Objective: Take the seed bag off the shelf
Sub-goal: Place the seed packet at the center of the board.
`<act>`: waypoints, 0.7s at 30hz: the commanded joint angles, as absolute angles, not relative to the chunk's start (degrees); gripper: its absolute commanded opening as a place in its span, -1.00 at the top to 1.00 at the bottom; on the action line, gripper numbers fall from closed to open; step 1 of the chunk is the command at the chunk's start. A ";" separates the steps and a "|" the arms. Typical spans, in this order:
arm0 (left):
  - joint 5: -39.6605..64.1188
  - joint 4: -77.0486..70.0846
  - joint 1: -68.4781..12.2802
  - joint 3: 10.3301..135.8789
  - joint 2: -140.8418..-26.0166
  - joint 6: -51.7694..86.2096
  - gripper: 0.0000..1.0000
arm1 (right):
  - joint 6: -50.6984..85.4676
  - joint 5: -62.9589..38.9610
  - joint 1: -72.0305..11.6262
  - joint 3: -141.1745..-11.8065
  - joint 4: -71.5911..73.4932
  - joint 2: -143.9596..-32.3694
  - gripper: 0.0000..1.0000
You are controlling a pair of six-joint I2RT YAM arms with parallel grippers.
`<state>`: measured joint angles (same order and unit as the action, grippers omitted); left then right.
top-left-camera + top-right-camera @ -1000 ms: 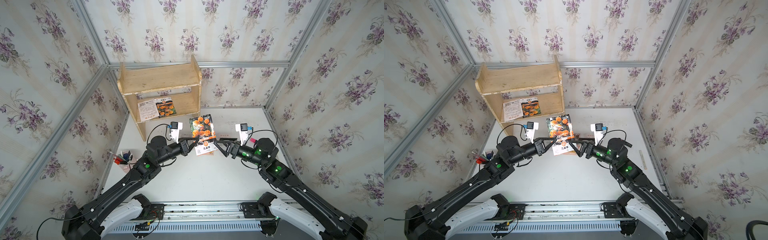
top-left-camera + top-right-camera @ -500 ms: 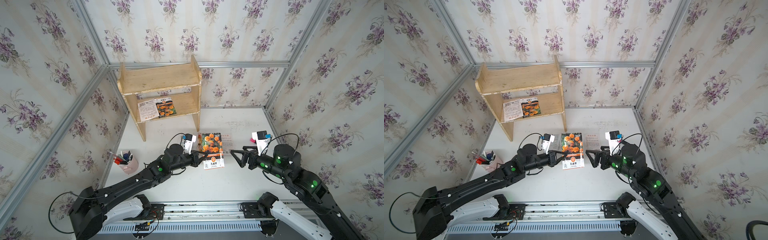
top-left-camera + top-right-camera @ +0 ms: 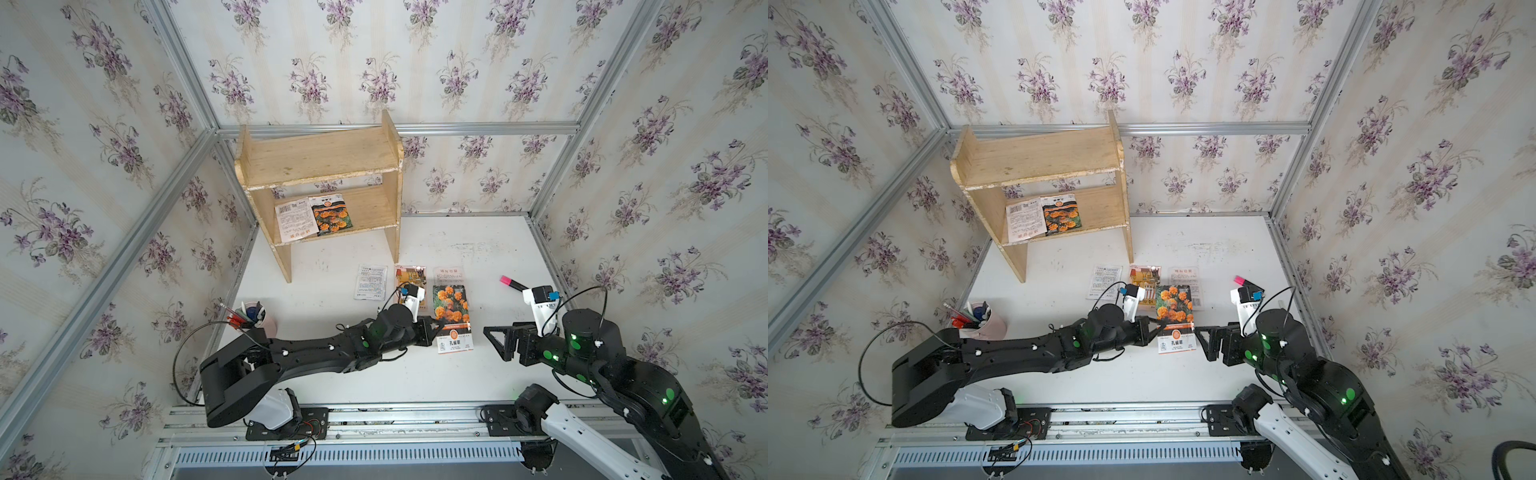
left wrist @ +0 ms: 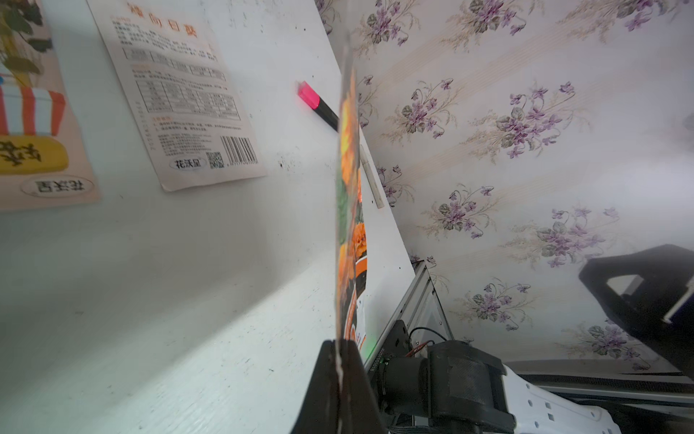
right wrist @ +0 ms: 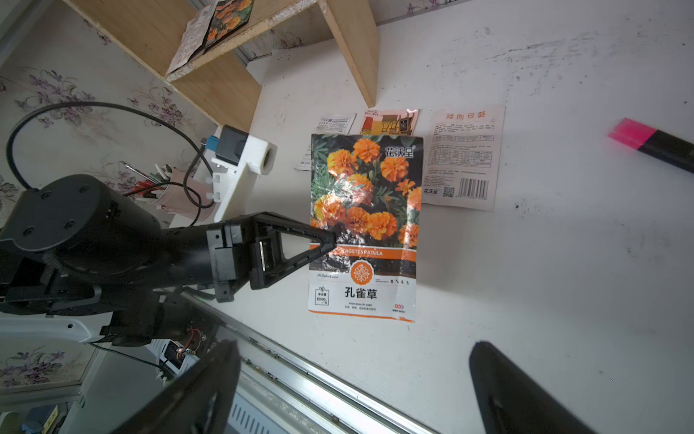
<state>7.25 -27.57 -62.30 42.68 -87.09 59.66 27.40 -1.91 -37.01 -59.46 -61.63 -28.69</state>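
Where left end effector [image 5: 332,240] pinches its edge, seed bag [image 5: 366,210]; shelf [image 3: 320,156] well apart

We note the seed bag [image 3: 452,318] at centre frame in both top views [image 3: 1175,320]. It is a glossy packet with orange marigolds over a white and orange label band, picture side up, and it sits well below the shelf. The left gripper [image 3: 434,326] pinches its left edge. The wrist view shows the bag edge-on [image 4: 347,188], with a shadow on the table beneath.

The shelf [image 3: 320,158] is pale, chipped wood and stands upright at upper centre-left. Its top tier is bare. A white printed packet [image 3: 293,218] and a marigold packet [image 3: 332,214] lie side by side on the lower tier.
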 commanded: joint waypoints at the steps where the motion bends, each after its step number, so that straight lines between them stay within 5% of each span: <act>1: 4.48 -30.79 -64.06 44.65 -90.63 63.33 1.00 | 28.28 0.54 -37.09 -60.28 -64.81 -28.14 -1.00; 21: 6.31 -18.80 -66.83 54.38 -106.77 75.18 1.00 | 28.66 1.01 -37.06 -58.98 -64.31 -27.07 -1.00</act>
<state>4.91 -21.32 -66.83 53.32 -105.95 73.89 28.51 0.58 -37.01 -59.11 -64.55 -27.05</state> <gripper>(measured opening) 0.058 0.999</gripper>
